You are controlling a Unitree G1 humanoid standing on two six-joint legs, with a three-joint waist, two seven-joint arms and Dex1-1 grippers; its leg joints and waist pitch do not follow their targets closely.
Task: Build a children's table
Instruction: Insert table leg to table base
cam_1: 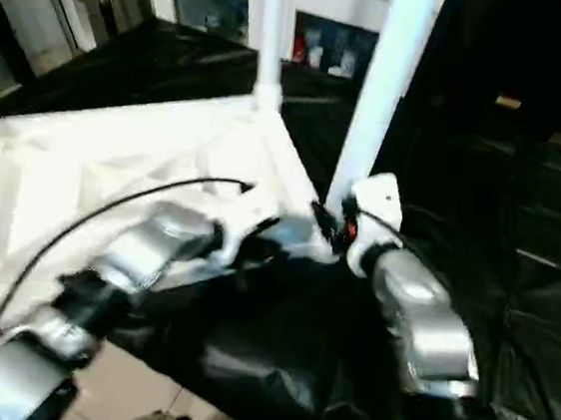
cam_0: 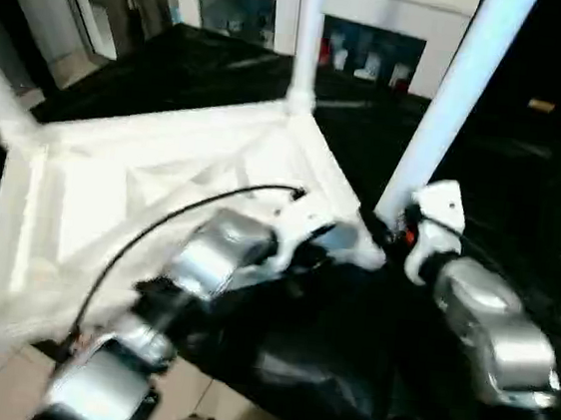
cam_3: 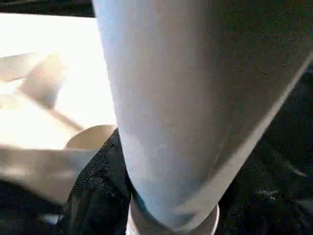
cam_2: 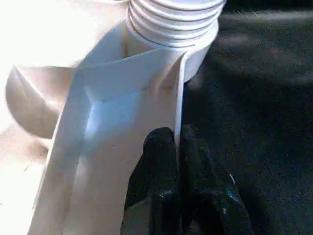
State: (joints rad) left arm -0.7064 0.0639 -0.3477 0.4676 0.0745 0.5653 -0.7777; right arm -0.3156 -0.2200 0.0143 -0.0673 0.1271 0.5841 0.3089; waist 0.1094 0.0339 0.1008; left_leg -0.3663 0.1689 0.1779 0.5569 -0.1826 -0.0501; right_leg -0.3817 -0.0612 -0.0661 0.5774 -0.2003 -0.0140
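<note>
Inverted table top (cam_0: pixel 162 188): left gripper (cam_2: pixel 178 147) pinches its rim steady; right gripper (cam_0: pixel 399 228) clasps leg (cam_0: pixel 453 98) for seating.

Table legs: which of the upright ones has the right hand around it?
The near leg, rising beside the right hand at the tabletop's near corner; the far-corner leg stands untouched.

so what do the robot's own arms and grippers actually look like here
Both forearms are shiny silver, rounded metal cylinders with black joint sections between them. The left arm has a thin black cable looping over it to a white wrist housing. The right arm ends in a white blocky wrist piece with a small orange-red mark. The left gripper has two black, rounded, matte fingers.
</note>
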